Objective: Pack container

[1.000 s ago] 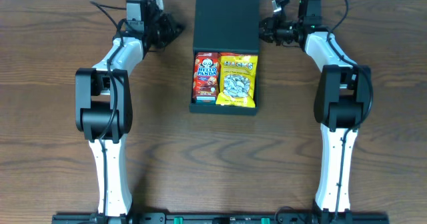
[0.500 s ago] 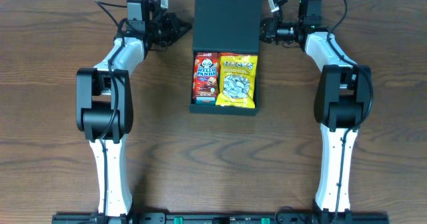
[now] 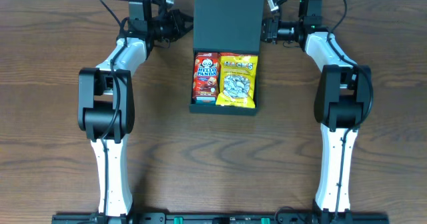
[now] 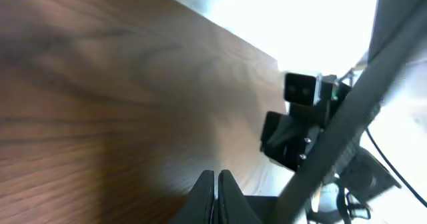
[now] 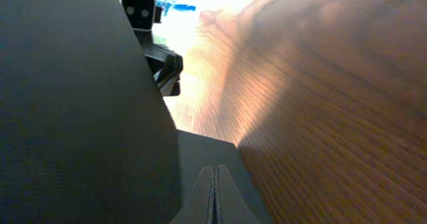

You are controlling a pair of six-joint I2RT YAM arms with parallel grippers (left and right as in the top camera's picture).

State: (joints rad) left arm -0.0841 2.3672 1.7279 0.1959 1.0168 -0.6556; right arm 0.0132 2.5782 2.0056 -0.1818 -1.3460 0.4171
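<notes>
Both arms edge inward: left gripper [image 4: 215, 179] and right gripper [image 5: 214, 171], fingers pressed together on nothing, now flank the open lid [image 3: 227, 14] of the container [image 3: 223, 109], mid-table, far side, snack packs [image 3: 237, 83] inside.

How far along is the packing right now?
Done: the Hello Panda box and the yellow snack bag lie side by side inside the container. In hand: nothing is gripped; the left end effector and the right end effector, both shut, sit on either side of the raised lid. Left: the lid stands open and probably needs folding down.
</notes>
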